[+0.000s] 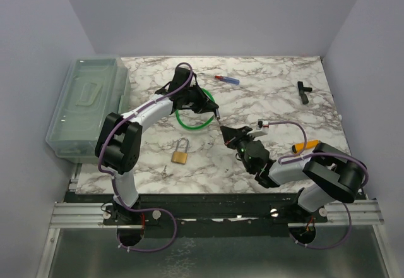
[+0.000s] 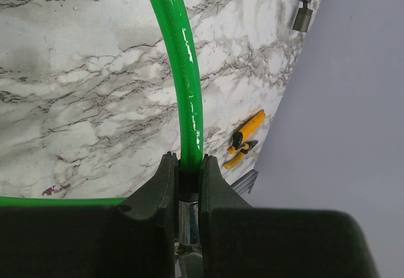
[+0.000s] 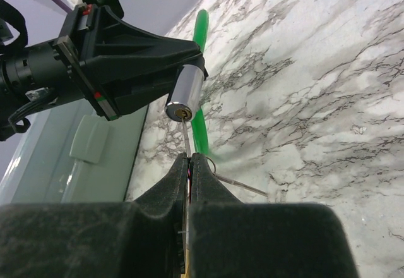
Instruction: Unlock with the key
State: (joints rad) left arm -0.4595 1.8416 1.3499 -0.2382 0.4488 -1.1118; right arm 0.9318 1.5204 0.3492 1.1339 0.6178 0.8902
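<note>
steel key [image 3: 186, 138] at lock cyl. [image 3: 187, 90]

Noted white marble-pattern tabletop [image 1: 271, 104] mid-frame, boxed in by plain pale lavender walls [image 1: 214, 12] at top and both sides; aluminium rail [image 1: 79, 215] along lower edge; lit evenly
</note>
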